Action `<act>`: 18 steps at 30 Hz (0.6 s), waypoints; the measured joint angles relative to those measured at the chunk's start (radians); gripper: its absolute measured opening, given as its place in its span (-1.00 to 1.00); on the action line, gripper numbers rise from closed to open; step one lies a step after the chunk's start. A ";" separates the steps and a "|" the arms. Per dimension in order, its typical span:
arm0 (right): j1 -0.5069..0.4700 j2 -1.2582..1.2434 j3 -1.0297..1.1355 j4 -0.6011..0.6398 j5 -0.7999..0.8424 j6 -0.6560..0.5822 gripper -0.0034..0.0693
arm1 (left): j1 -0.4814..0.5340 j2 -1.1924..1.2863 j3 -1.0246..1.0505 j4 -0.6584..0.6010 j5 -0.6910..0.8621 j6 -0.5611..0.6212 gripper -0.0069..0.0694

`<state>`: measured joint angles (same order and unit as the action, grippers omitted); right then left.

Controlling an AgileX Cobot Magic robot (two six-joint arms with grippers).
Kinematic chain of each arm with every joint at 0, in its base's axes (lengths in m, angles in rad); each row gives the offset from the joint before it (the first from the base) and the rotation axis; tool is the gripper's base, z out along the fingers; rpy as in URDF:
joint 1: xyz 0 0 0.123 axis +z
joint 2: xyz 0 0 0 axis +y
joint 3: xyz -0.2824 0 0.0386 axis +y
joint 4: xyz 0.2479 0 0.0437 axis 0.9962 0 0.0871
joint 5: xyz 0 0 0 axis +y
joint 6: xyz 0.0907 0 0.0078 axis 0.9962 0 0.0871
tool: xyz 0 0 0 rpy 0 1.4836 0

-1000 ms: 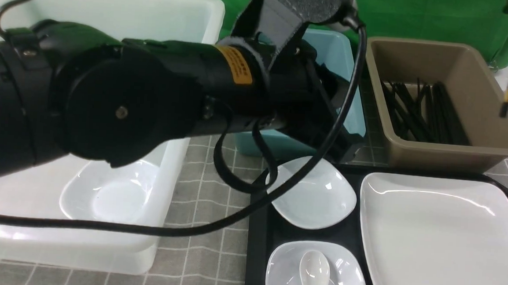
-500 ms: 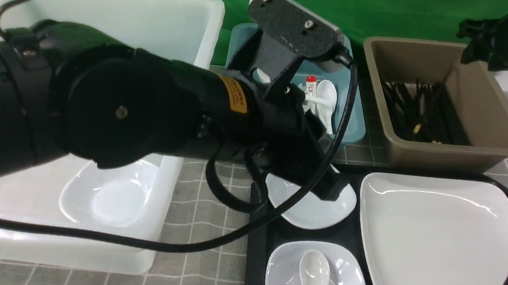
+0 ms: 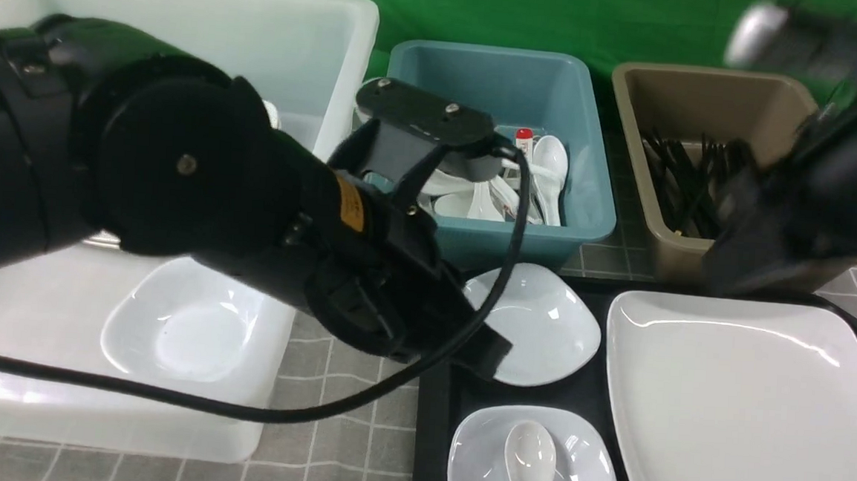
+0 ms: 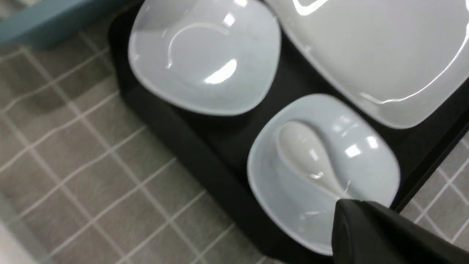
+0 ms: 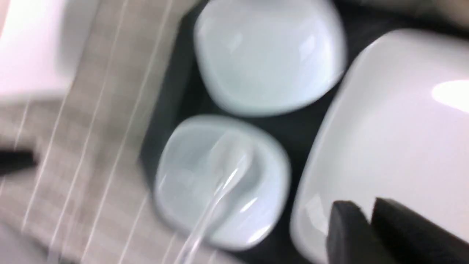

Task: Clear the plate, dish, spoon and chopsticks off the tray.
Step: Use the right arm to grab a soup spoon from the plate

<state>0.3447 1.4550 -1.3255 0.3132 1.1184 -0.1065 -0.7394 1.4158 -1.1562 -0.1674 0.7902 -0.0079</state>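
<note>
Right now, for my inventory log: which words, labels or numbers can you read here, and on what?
No text reads clearly.
On the left arm, yellow label: print too blurred to read.
In the teal tub, red-tipped spoon handle: marks too small.

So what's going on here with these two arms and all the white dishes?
A two-armed robot is clearing a black tray. The plate, the far dish and the near dish holding the spoon all sit on it. The left tool is shut and empty, hanging by the two small dishes. The right tool, slightly parted and empty, hangs over the plate. Black chopsticks lie in the brown tub behind the tray.
</note>
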 joint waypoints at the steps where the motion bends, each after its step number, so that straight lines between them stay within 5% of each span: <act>1: 0.050 -0.006 0.039 -0.001 -0.023 0.016 -0.18 | 0.009 0.000 0.000 0.001 0.014 -0.001 -0.82; 3: 0.153 -0.005 0.142 -0.020 -0.107 0.087 0.12 | 0.026 0.000 0.000 0.010 0.054 -0.003 -0.82; 6: 0.263 0.030 0.219 -0.051 -0.197 0.161 0.31 | 0.031 -0.003 0.001 0.016 0.095 0.020 -0.82; 12: 0.382 0.153 0.255 -0.069 -0.286 0.245 0.37 | 0.031 -0.040 0.047 -0.017 0.117 0.107 -0.82; 18: 0.397 0.272 0.257 -0.080 -0.298 0.280 0.37 | 0.031 -0.060 0.098 -0.027 0.121 0.116 -0.82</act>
<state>0.7416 1.7275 -1.0685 0.2332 0.8202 0.1738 -0.7084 1.3553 -1.0580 -0.1947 0.9111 0.1079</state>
